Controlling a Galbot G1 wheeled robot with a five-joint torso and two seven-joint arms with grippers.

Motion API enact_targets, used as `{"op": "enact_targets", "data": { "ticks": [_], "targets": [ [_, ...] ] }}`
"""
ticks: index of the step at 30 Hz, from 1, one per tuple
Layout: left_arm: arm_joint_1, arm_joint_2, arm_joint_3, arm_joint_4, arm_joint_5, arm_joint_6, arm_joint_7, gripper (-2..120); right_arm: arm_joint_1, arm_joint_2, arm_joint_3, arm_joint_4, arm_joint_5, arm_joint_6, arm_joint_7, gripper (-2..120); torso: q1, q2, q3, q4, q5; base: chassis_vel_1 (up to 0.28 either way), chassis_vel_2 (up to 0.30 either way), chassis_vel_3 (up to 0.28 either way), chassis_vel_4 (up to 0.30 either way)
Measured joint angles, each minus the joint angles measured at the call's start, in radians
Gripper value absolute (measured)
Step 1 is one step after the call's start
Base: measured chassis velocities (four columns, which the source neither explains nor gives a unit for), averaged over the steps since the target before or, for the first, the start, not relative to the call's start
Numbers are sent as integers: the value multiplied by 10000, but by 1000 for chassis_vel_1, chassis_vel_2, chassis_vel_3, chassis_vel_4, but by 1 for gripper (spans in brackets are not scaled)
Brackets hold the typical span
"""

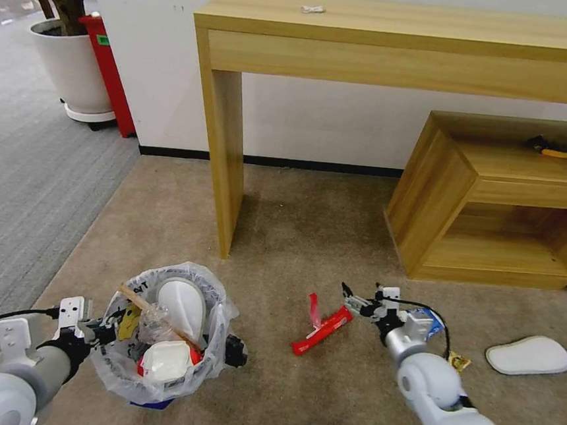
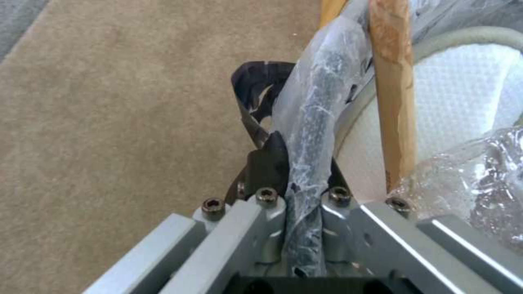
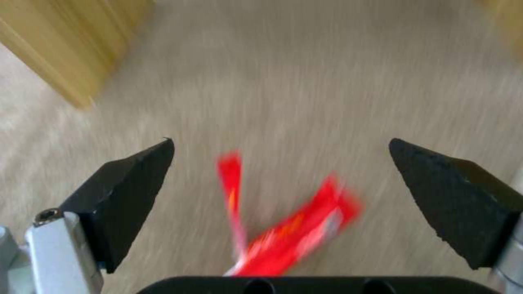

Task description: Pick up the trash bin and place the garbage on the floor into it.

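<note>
Wooden desk (image 1: 405, 34), low shelf unit (image 1: 496, 198); white plant pot (image 1: 71, 65), red stand (image 1: 110, 75)

Office-like room: wooden desk (image 1: 404, 44), grey striped carpet (image 1: 29, 170), potted plant (image 1: 69, 55).

red wrappers (image 1: 322, 327), beige floor (image 1: 307, 241), white insole (image 1: 528, 355)

Trash bin (image 1: 164, 334) stood on floor (image 1: 307, 241), before desk leg (image 1: 225, 161); to bin's right lay wrappers (image 1: 321, 328), farther right an insole (image 1: 528, 355).
</note>
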Motion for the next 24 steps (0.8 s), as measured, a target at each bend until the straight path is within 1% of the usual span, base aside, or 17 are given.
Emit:
{"op": "enact_targets", "data": {
  "ticks": [1,2,3,4,6,7,9,10,14,17,18,20,21,22,23,24],
  "targets": [
    [14,-16,-7,-4,22,0,-3,1,220,269,-203,-296,535,-498,505,100,0,0,0,1,-3,0,0,0,0],
    [18,-25,-6,-4,34,0,-3,1,336,386,-280,-482,753,-684,731,100,0,0,0,1,-4,0,0,0,0],
    [18,-25,-6,-4,34,0,-3,1,336,386,-280,-482,753,-684,731,100,0,0,0,1,-4,0,0,0,0],
    [23,-40,14,-5,82,0,-3,1,563,615,-431,-829,1190,-1019,1255,100,0,0,0,-3,-3,0,0,0,0],
    [21,-64,47,-5,127,0,-2,1,911,935,-600,-1417,1824,-1378,1901,100,0,0,0,-3,-2,0,0,0,0],
    [21,-64,47,-5,127,0,-2,1,911,935,-600,-1417,1824,-1378,1901,100,0,0,0,-3,-2,0,0,0,0],
    [12,-74,70,-4,136,0,-3,1,1251,1225,-690,-2011,2257,-1649,2358,100,0,-1,1,-2,-2,0,0,0,0],
    [9,-75,71,-5,139,0,-8,1,1413,1325,-715,-2289,2388,-1764,2455,100,0,-1,0,-2,-2,0,0,0,0],
    [1,-75,77,-5,144,0,-16,1,1684,1476,-762,-2679,2472,-1842,2495,100,0,-2,0,-3,-3,0,0,0,0],
    [-6,-75,122,0,187,0,-16,1,2129,1728,-795,-3384,2611,-1878,2491,99,0,-1,1,-3,-3,0,0,0,0],
    [-6,-75,122,0,187,0,-16,1,2129,1728,-795,-3384,2611,-1878,2491,99,0,-1,1,-3,-3,0,0,0,0],
    [6,-61,133,-8,196,0,-18,1,2538,1945,-786,-4069,2821,-1980,2603,90,0,-1,1,-2,-2,0,0,0,0],
    [6,-53,134,-12,198,0,-21,1,2610,1981,-787,-4198,2897,-1994,2658,86,0,-1,1,-3,-2,0,0,0,0],
    [6,-53,134,-12,198,0,-21,1,2610,1981,-787,-4198,2897,-1994,2658,86,0,-1,1,-3,-2,0,0,0,0],
    [6,-46,134,-18,200,0,-24,1,2700,2027,-793,-4343,2990,-2006,2703,84,0,-1,1,-2,-2,0,0,0,0],
    [0,-43,134,-22,200,0,-25,1,2777,2058,-797,-4481,3032,-2014,2710,77,0,-1,0,-3,-1,0,0,0,0]
  ]
}}
